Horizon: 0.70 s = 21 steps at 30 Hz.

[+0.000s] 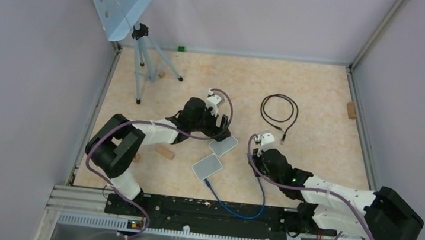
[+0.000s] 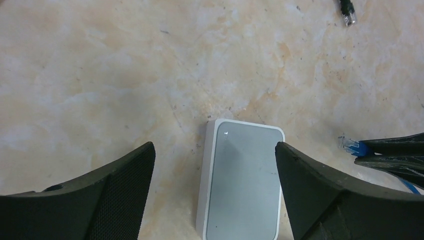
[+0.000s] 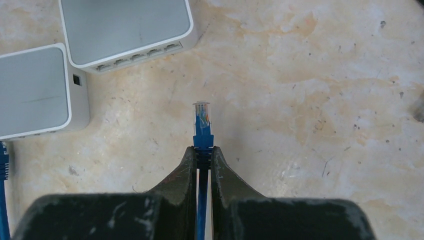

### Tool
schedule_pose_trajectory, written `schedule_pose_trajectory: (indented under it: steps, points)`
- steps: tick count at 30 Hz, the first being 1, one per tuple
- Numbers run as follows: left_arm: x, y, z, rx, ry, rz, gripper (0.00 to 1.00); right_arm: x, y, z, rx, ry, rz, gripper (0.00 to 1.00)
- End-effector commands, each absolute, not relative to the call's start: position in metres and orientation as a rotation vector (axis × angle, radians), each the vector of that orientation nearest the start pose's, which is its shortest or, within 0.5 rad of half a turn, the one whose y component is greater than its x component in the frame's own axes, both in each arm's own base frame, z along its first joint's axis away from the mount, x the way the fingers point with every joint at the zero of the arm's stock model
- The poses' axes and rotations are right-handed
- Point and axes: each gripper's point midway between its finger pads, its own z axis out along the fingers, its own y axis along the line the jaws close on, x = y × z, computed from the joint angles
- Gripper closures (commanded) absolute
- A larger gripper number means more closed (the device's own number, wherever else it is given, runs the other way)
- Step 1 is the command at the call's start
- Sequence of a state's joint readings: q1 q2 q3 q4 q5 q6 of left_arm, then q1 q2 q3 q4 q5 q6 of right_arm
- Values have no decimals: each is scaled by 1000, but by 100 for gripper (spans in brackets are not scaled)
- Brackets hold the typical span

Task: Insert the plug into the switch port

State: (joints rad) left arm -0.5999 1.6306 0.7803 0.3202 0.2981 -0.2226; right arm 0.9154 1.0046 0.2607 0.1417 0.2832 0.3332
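In the right wrist view, the plug point(image 3: 201, 117) stood at the middle of the frame. It had a clear plastic tip with thin coloured wires showing through it, set on a blue boot that ran straight back into blue cable. The right gripper point(image 3: 202, 155) had its two dark fingers pressed together on that boot, pinching it just behind the clear tip, so that the tip stuck out past the fingertips and pointed up the frame.

The switch point(image 3: 127, 27) lay in the upper left of the same view. It was a white box with rounded corners and a flat grey top. The row of ports point(image 3: 137, 56) along its lower side faced the lower right of the frame. The plug was well apart from those ports, below them and to their right, and touched nothing there. We could not tell whether it hung above the table point(image 1: 320, 95) or rested on it.

A second switch point(image 3: 32, 90) of the same kind sat just beside the first, at the left edge of the frame.

In the left wrist view, the left gripper point(image 2: 214, 146) had its fingers spread wide, one on each side of the switch's grey top, and gripped nothing.

From the top camera, the blue cable point(image 1: 236, 209) curved from the second switch's near edge across the lower middle of the frame. A black cable point(image 1: 279, 112) lay coiled in the upper middle.
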Motion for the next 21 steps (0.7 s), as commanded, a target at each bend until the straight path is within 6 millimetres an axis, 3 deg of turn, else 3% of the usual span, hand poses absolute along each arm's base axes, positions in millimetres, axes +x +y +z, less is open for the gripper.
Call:
schedule_pose_trajectory:
  steps: [1, 7, 14, 21]
  points:
    - [324, -309, 85, 595, 2065, -891, 9, 217, 227, 64, -494, 2072, 432, 100]
    - [312, -300, 69, 559, 2127, -908, 17, 225, 247, 59, -554, 2075, 440, 100]
    - [308, -293, 52, 541, 2206, -884, 25, 233, 258, 44, -618, 2120, 388, 100]
    - [300, -293, 43, 491, 2248, -971, 27, 240, 265, 38, -640, 2137, 365, 100]
